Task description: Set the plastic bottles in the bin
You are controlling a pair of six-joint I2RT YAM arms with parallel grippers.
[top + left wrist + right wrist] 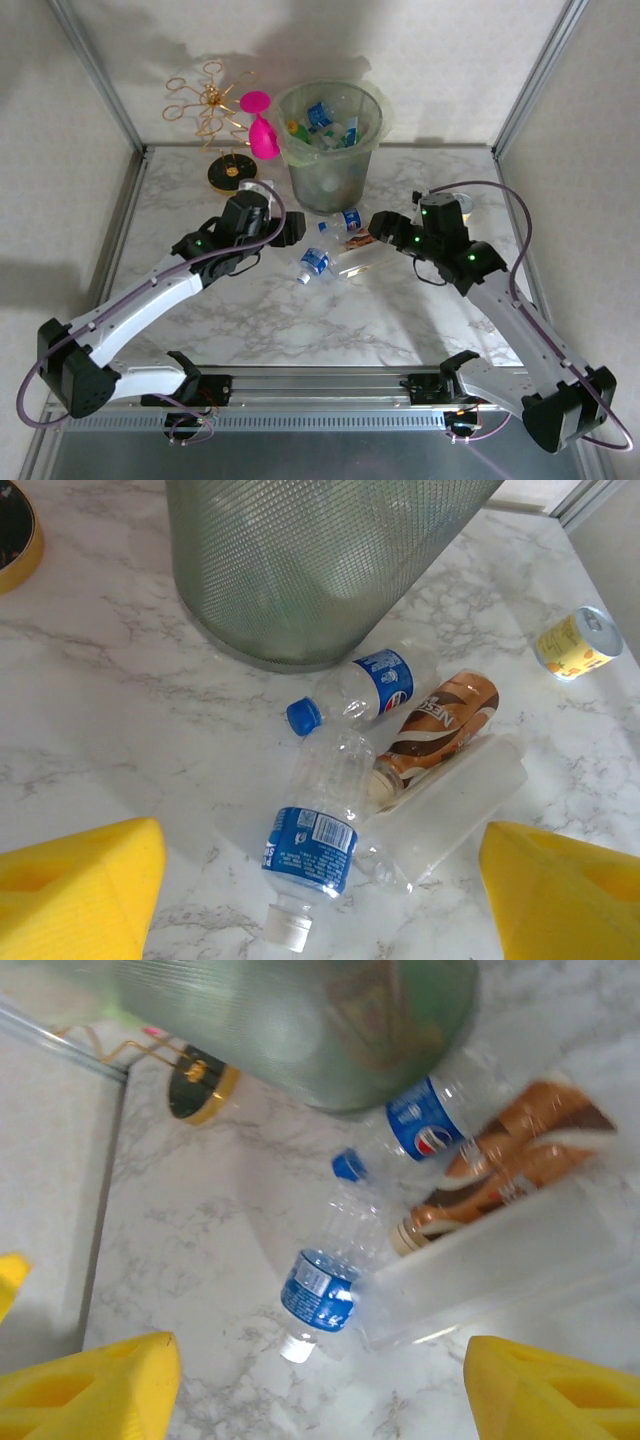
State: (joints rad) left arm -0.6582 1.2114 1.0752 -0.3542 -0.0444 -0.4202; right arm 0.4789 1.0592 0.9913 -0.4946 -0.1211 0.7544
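My left fingers (80,890) stand wide apart at 7 and 5 o'clock of the left wrist view, holding nothing. Between them, toward 6 o'clock, a clear water bottle (312,825) with a blue label lies flat on the marble table (120,710), its white cap pointing to 6 o'clock. A frosted clear bottle (455,800) touches it at its 3 o'clock. Beyond these, toward 1 o'clock, lie a brown-labelled bottle (440,725) and a Pepsi bottle (372,685) with a blue cap. The Pepsi bottle is just beside the foot of the bin (300,570), which rises at 12 o'clock. A small yellow can (575,645) sits apart at 2 o'clock and is not part of my job.

My right fingers (90,1390) are likewise spread wide and empty, hanging over the same cluster.

From the overhead camera, the bin stands at 12 o'clock of the table with several bottles (325,125) inside it and a pink goblet (262,125) at its 9 o'clock.

I judge these bottles to be empty, light and thin-walled. They will likely dent under pressure, and the smooth plastic may slip or roll away. I would take the water bottle across its labelled middle, closing gently on its two long sides. The neighbour touching it may get dragged along.
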